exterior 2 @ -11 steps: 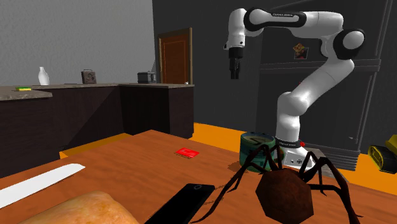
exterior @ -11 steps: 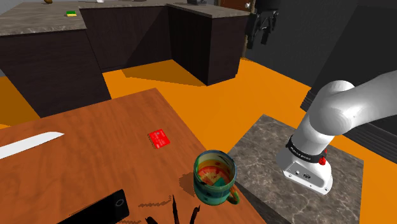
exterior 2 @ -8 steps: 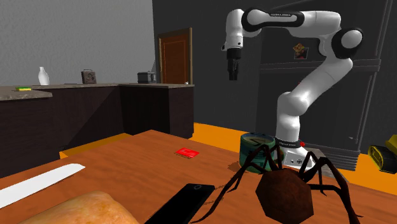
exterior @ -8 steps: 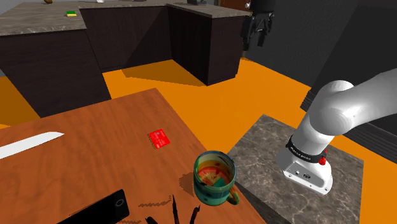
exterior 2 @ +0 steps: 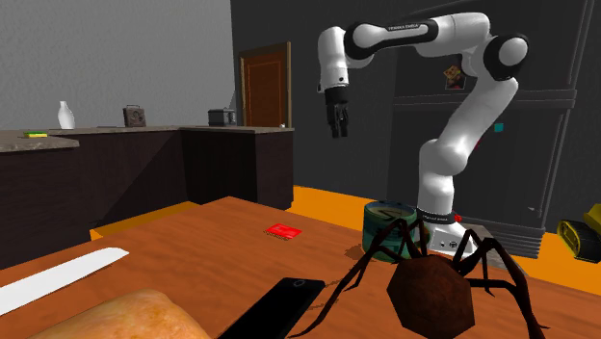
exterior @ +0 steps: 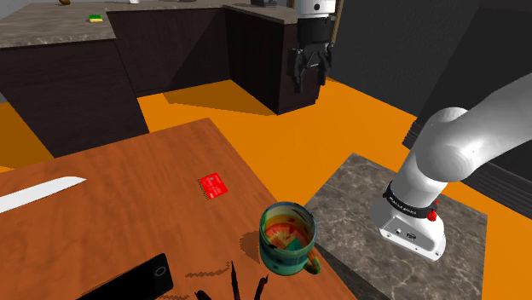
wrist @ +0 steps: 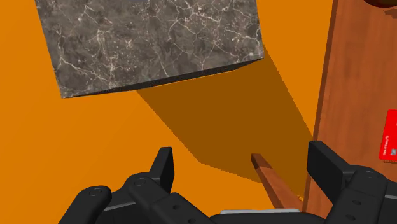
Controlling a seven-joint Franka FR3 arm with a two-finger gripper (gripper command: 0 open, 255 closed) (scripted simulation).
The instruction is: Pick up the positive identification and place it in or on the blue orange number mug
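A small red card [exterior: 214, 186] lies flat on the wooden table [exterior: 128, 170], near the table's edge. It is also seen as the red card [exterior 2: 284, 230] in the second exterior view and the red card [wrist: 389, 135] off to the side of one finger in the wrist view. A green-blue mug [exterior: 288, 237] with orange patterns inside stands upright at the table's corner beside the stand; the mug [exterior 2: 389, 221] sits behind a spider's legs. My gripper [exterior: 309, 78] hangs open high over the orange floor, well apart from card and mug. The gripper [exterior 2: 338, 125] and gripper [wrist: 242, 159] hold nothing.
A marble-topped stand [exterior: 358, 196] carries the arm's base. On the table lie a black phone-like slab [exterior: 128, 281], a white knife [exterior: 38, 192], a big brown spider [exterior 2: 429, 284] and a bread loaf [exterior 2: 116, 318]. Dark counters [exterior: 68, 77] line the back.
The arm has swung the gripper toward the shoulder view's left and lower, from beside the dark wall to in front of the counter. Card and mug have not moved.
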